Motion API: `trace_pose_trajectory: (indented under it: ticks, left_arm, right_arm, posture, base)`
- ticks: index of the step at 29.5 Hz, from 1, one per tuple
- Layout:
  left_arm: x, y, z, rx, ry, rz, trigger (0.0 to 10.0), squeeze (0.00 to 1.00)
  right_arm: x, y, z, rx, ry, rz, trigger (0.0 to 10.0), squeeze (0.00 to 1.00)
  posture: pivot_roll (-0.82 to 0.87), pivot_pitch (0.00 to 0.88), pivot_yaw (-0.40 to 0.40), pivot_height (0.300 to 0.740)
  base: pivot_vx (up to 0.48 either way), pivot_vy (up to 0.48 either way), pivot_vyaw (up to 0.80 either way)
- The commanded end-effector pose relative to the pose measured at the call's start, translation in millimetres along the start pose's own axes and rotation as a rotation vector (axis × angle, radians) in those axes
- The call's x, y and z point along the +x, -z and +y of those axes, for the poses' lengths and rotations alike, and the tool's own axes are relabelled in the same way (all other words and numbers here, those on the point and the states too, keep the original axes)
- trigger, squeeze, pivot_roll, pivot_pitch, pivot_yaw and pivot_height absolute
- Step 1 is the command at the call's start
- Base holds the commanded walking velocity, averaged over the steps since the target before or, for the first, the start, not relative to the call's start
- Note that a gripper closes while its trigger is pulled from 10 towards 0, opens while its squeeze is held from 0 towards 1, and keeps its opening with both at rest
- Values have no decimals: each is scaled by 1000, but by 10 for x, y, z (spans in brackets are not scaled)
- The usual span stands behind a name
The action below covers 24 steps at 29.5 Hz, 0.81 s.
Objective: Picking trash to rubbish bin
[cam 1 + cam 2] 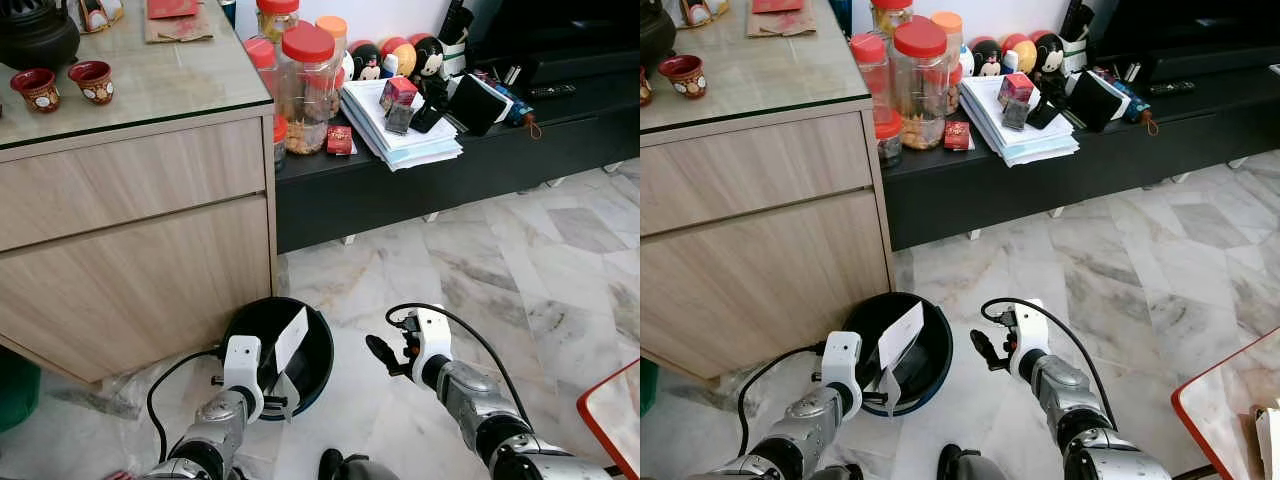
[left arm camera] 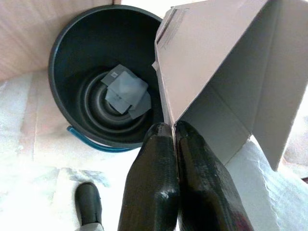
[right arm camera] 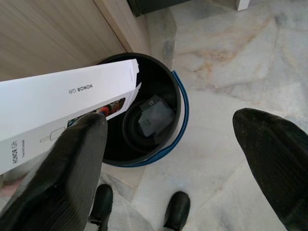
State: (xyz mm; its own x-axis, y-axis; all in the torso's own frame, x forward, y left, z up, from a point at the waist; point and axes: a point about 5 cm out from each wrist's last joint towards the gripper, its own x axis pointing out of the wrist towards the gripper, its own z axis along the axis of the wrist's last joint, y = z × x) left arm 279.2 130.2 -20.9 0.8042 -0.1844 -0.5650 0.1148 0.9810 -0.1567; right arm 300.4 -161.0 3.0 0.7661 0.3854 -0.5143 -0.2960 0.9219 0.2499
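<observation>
A black rubbish bin [image 1: 252, 322] with a blue handle stands on the marble floor against the wooden cabinet. My left gripper [image 1: 274, 402] is shut on the flap of an opened white cardboard box [image 1: 291, 340], which it holds tilted over the bin's mouth. In the left wrist view the fingers [image 2: 159, 159] pinch the box [image 2: 216, 72] above the bin [image 2: 72, 57], and a grey crumpled packet [image 2: 126, 92] lies at the bottom. My right gripper [image 1: 385, 356] hovers open just right of the bin, with nothing in it. The right wrist view looks past the box [image 3: 62, 98] into the bin [image 3: 179, 96].
The wooden cabinet [image 1: 130, 250] rises behind the bin on the left. A low black console [image 1: 430, 175] holds jars, papers and toys. Crinkled plastic sheet [image 1: 90, 400] lies by the bin. A red-edged object [image 1: 612, 410] sits at the right. Open marble floor [image 1: 520, 290] lies to the right.
</observation>
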Motion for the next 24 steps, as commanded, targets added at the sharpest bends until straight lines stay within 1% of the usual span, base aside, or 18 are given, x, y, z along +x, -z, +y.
trace_pose_trajectory:
  ticks: [1, 7, 16, 17, 20, 21, 22, 23, 24]
  left_arm:
    - [-22, 109, 5, -10, -8, 40, 10000, 1000]
    - [-29, 135, 25, -28, -26, 54, 10000, 1000]
    - [-33, 166, 15, -25, -51, 64, 10000, 1000]
    - [-34, 162, 25, -20, -64, 59, 10000, 0]
    - [-50, 166, 81, 23, -102, 47, 10000, 0]
    - [-73, 197, 149, 55, -149, 51, 10000, 0]
    - [-92, 224, 190, 64, -174, 51, 10000, 0]
    - [-135, 294, 268, 103, -221, 67, 10000, 0]
    - [-145, 311, 285, 112, -231, 71, 10000, 0]
  right_arm:
    - [-22, 21, -33, -10, 5, 7, 10000, 0]
    - [-25, 23, -35, -14, 2, 9, 10000, 0]
    - [-34, 34, -49, -20, 5, 11, 10000, 0]
    - [-39, 40, -59, -17, 16, 11, 10000, 0]
    - [-60, 69, -99, -5, 51, 12, 10000, 0]
    - [-80, 98, -134, -4, 83, 15, 10000, 0]
    - [-95, 124, -159, 1, 104, 22, 10000, 0]
    - [-131, 190, -211, 2, 147, 46, 10000, 0]
    - [-140, 206, -223, 2, 157, 52, 10000, 0]
  posture:
    - [64, 208, -138, 740]
    - [60, 201, -140, 740]
    - [58, 196, -145, 740]
    - [58, 194, -145, 740]
    - [61, 190, -146, 740]
    - [61, 186, -146, 740]
    - [60, 184, -146, 740]
    - [60, 181, -146, 740]
    - [60, 181, -146, 740]
  base:
    - [0, 0, 0]
    - [0, 0, 0]
    - [0, 0, 0]
    - [0, 0, 0]
    - [0, 0, 0]
    - [0, 0, 0]
    - [0, 0, 0]
    - [0, 0, 0]
    - [0, 0, 0]
